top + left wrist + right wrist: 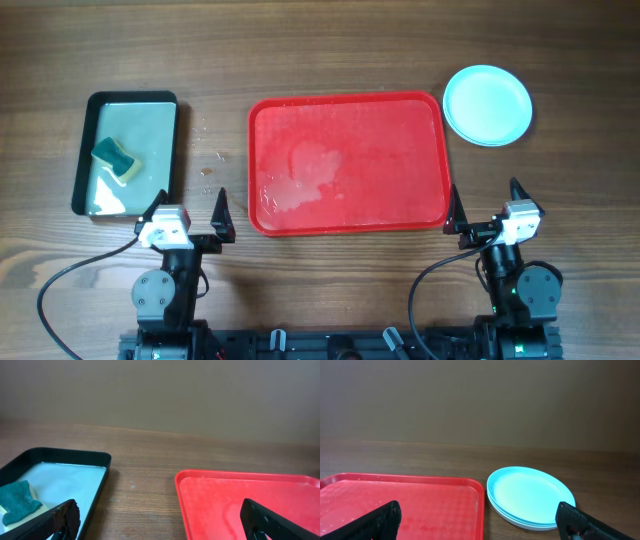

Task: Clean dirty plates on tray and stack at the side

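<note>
Left claw (pixel 190 205) – jaws spread wide, nothing between them, well above surface (pixel 330 50). Right claw (pixel 484 195) same: wide open, empty.

Tray (pixel 390 140) on surface ahead of both claws, spanning gap between them; left rim just right of left claw's inner finger. No plates on tray, wet film (pixel 310 175) on its floor.

Plates (pixel 487 104) stacked on bare surface ahead-right of right claw, just beside tray's far corner – apart from rim; layered edges visible from right wrist (pixel 530 495), count unclear.

Pan (pixel 130 96) ahead-left of left claw, sponge (pixel 117 158) inside.
</note>
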### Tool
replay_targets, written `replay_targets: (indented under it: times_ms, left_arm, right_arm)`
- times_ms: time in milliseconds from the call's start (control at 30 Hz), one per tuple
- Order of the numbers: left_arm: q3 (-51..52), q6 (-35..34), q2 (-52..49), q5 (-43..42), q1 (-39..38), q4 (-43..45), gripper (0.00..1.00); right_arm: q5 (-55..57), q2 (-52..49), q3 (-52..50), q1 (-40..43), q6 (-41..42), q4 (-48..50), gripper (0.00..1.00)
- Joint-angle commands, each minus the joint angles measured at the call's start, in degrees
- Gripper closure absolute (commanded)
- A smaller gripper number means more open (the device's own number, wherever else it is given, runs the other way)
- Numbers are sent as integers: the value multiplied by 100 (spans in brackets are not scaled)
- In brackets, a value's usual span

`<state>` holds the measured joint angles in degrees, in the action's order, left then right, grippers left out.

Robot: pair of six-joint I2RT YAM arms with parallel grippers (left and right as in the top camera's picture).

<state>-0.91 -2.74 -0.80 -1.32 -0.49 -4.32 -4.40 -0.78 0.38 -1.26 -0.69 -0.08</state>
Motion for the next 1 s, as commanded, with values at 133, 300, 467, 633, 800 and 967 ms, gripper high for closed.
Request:
replay_targets:
  times_ms: [133, 300, 467, 633, 800, 967]
  left_arm:
    - [55, 273, 63, 142, -42, -15, 0]
    - [55, 275, 63, 232, -42, -13, 0]
    - [55, 271, 63, 201, -42, -4, 0]
    - [55, 273, 63, 203, -42, 17, 0]
    - [55, 273, 63, 203, -42, 17, 0]
    - [55, 273, 63, 203, -42, 20, 0]
  right_arm:
    - [57, 50, -9, -17, 83, 11, 0]
    - [57, 50, -9, -17, 81, 11, 0]
    - [57, 50, -9, -17, 83, 11, 0]
    - [57, 50, -9, -17, 85, 11, 0]
    - [57, 50, -9, -17, 83, 11, 0]
    - [57, 50, -9, -17, 83, 11, 0]
